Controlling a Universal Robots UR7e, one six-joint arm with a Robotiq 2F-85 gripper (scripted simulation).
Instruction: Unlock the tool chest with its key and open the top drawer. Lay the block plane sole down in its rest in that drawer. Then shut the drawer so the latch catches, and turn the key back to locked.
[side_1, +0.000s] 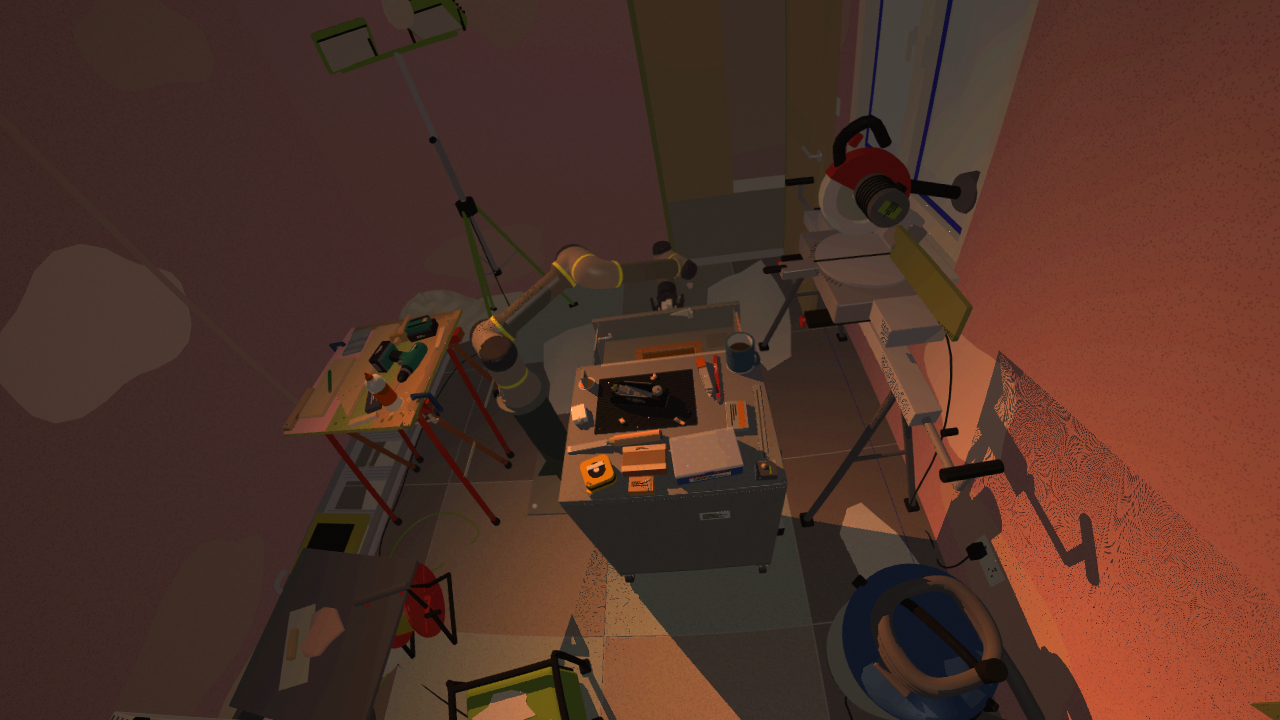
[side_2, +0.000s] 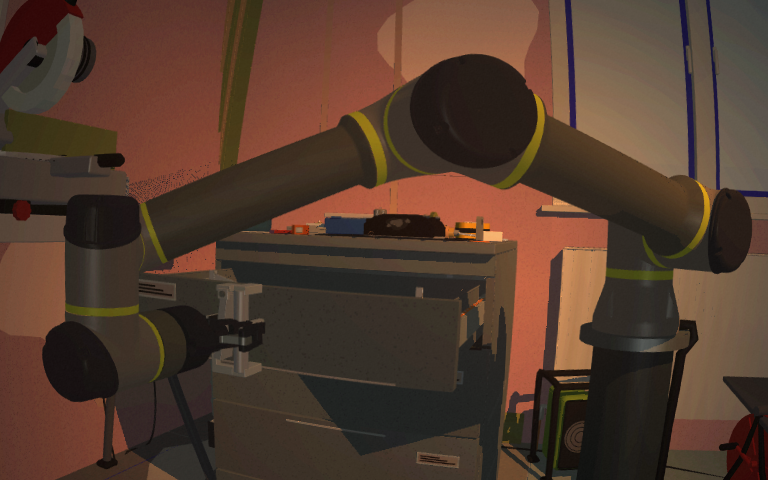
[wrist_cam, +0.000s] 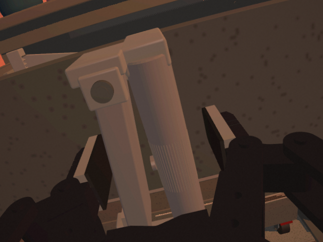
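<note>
The grey tool chest (side_1: 671, 448) stands mid-floor with its top drawer (side_2: 362, 334) pulled out toward the arm's side. The block plane (side_1: 637, 390) lies on a dark mat on the chest's top. My gripper (wrist_cam: 156, 146) is open around the drawer's pale bar handle (wrist_cam: 146, 125) (side_2: 238, 328) and holds nothing; the handle runs between the fingers. The key and lock are not visible.
A mitre saw (side_1: 868, 192) on its stand sits right of the chest, and a small worktable (side_1: 376, 372) with a drill is on the left. A mug (side_1: 741, 352), tape measure (side_1: 597, 471) and boxes crowd the chest top. A blue vacuum (side_1: 913, 640) stands in front.
</note>
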